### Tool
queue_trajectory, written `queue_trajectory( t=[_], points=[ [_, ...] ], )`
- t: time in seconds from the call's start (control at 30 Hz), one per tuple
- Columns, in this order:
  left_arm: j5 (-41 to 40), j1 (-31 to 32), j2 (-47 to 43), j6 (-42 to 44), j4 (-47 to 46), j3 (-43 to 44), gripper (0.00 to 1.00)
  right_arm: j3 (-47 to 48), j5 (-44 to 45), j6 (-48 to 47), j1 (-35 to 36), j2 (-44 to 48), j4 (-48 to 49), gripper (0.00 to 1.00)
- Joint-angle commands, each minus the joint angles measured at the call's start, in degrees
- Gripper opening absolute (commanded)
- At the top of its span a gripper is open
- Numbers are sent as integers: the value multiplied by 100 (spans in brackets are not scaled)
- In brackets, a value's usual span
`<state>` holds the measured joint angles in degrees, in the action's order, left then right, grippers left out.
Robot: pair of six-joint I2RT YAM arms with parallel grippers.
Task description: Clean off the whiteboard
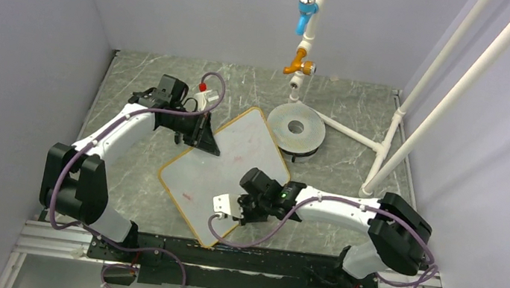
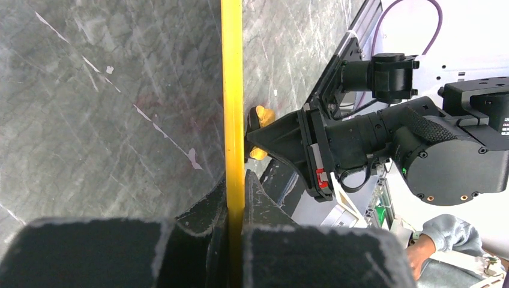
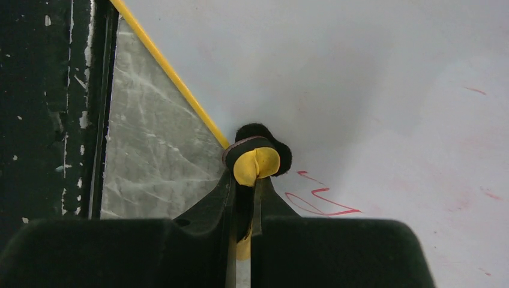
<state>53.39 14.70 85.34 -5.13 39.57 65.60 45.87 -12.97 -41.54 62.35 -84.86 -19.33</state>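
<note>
The wiping step is in hand. The whiteboard (image 1: 235,156) is held tilted up off the grey marble table (image 1: 354,165), turned like a diamond in front of the 2 arms. The left gripper (image 1: 202,135) has its jaws clamped on the board's far-left frame edge, holding it up. The right gripper (image 1: 243,206) is over the board's near half, jaws closed on a small eraser (image 3: 257,165) with a yellow body and a black felt tip. The tip is down on the white surface, just inside the near-right frame edge.

1 patch of red scrawl (image 3: 318,203) sits just beside the felt, untouched, and faint red smudges spread further across the board. So the job looks partly done. The next move calls for a short sideways drag of the felt across that scrawl, pressed firmly, then passes over the smudges — with the left clamp holding so the board cannot skate.

Just past the board's far-right corner sits a round grey disc (image 1: 296,129), under a white pipe frame (image 1: 426,85) with 2 valves. Neither lies in the wiping path. The frame edge beside the felt is the likelier snag.
</note>
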Motion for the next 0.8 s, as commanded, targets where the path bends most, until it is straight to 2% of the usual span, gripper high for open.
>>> queue_trajectory(
  t=[0.0,0.2,0.43,0.6,0.77],
  points=[
    [734,26,-158,234,-48,251,0,78,199,111,-99,-81,137,0],
    [795,25,-178,290,-28,255,0,157,605,676,-885,90,557,0],
    [823,22,-175,318,4,273,0,203,869,779,-1211,120,618,0],
    [823,26,-163,309,-16,281,0,191,282,610,-1157,201,358,0],
    [823,24,-163,302,-26,282,0,165,-8,405,-440,155,217,0]
  ],
)
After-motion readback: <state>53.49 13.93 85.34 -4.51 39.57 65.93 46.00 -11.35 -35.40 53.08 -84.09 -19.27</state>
